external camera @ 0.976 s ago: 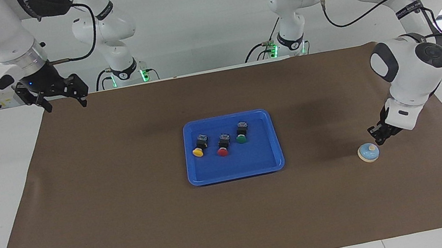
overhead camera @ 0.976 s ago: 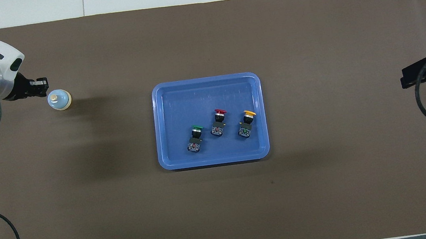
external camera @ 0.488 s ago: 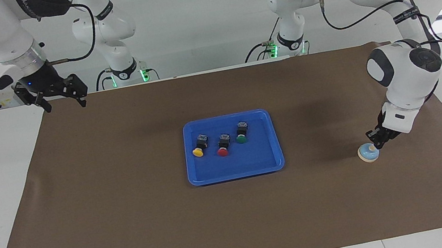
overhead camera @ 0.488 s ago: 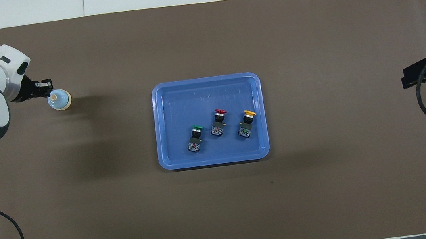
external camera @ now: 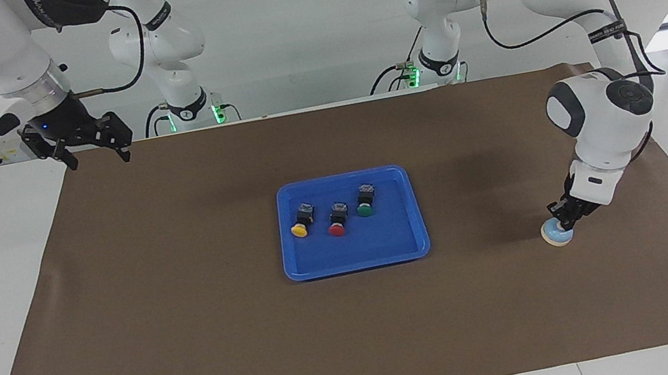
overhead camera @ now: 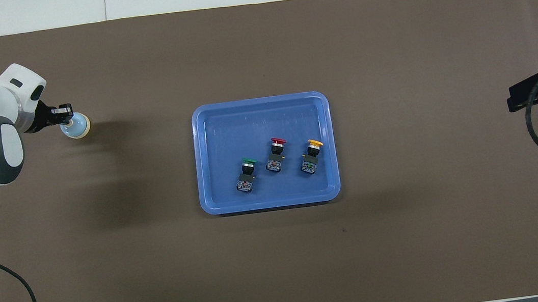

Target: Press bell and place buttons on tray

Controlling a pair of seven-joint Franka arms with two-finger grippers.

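Bell [external camera: 557, 235] upright, knob under left gripper [external camera: 564, 221] tip

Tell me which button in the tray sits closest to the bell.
The green button; it lies at the bell's end of the row, red mid, yellow last.

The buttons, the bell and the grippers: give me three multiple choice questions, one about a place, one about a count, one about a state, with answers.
1. Where do the buttons lie?
A. On the brown mat
B. In the tray
C. Beside the bell

2. How many buttons are there?
A. Two
B. Three
C. Four

3. What is the left gripper doing?
A. Coming down on the bell's top
B. Holding a button
C. Waiting above the table's edge

Answers:
1 B, all lie inside the blue rim.
2 B, green, red and yellow caps.
3 A, its tips cover the bell's knob; the right gripper waits, open.
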